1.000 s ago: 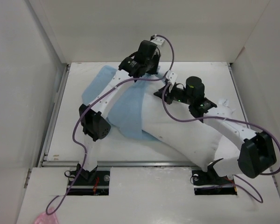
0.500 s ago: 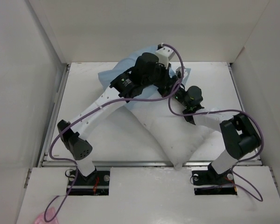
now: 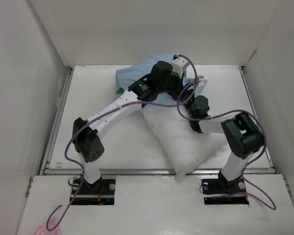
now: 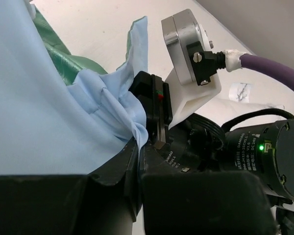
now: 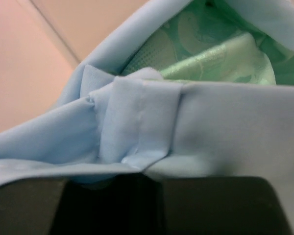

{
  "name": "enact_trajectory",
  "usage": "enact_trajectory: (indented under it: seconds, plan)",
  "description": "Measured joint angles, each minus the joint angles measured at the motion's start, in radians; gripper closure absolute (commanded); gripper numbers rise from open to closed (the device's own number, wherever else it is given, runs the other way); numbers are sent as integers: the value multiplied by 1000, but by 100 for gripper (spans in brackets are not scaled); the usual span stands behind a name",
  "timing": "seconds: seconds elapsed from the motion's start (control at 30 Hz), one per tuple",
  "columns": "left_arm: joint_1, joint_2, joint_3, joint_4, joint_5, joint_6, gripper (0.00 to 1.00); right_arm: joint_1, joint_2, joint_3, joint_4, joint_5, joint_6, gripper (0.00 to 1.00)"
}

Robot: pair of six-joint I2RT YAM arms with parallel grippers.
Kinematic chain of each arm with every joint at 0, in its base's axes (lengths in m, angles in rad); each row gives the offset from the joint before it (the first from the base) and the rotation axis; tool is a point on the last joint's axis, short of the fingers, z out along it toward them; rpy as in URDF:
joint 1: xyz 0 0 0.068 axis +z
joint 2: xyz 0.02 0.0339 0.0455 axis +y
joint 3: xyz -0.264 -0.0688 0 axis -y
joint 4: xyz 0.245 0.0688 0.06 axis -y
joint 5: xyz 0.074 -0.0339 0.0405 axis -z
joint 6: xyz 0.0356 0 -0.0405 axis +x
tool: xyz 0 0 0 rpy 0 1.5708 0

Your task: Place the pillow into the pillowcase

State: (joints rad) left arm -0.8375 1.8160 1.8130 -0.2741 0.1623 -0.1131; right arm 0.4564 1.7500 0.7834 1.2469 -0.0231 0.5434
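The white pillow [image 3: 181, 142] lies slantwise in mid-table, its near end at the front edge. The light blue pillowcase [image 3: 132, 77] is bunched at the back by the pillow's far end. My left gripper [image 3: 182, 85] is shut on a fold of the pillowcase [image 4: 39, 107], the cloth pinched at its fingertips [image 4: 141, 144]. My right gripper [image 3: 190, 94] meets it there, with the folded hem of the pillowcase [image 5: 225, 127] pinched in its dark jaws [image 5: 149, 172]. The teal-green inner face [image 5: 210, 58] shows behind the hem.
White walls close in the table on three sides. A metal rail [image 3: 137, 171] runs along the front edge. A pink scrap [image 3: 41, 229] lies off the table at the near left. Purple cables [image 3: 68, 147] loop from both arms.
The pillowcase has been drawn off the pillow's left part and gathered at the back. The pillow has swung towards the centre. Both grippers have come together at the back.
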Motion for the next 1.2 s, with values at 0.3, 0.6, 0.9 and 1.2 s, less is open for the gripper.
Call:
enact_trajectory:
  seconds: [0.3,0.6,0.9,1.2]
  plan:
    - [29,-61,8,-46,114,-97,100,-10,-255,5,-484,14,-25,9]
    - [74,30,161,-157,350,-175,100,3,-549,116,-1299,276,-173,0]
    - [165,98,196,-109,250,-156,100,44,-902,151,-1641,105,-323,0]
    - [209,172,200,-108,173,-143,100,48,-746,53,-1553,16,-391,0]
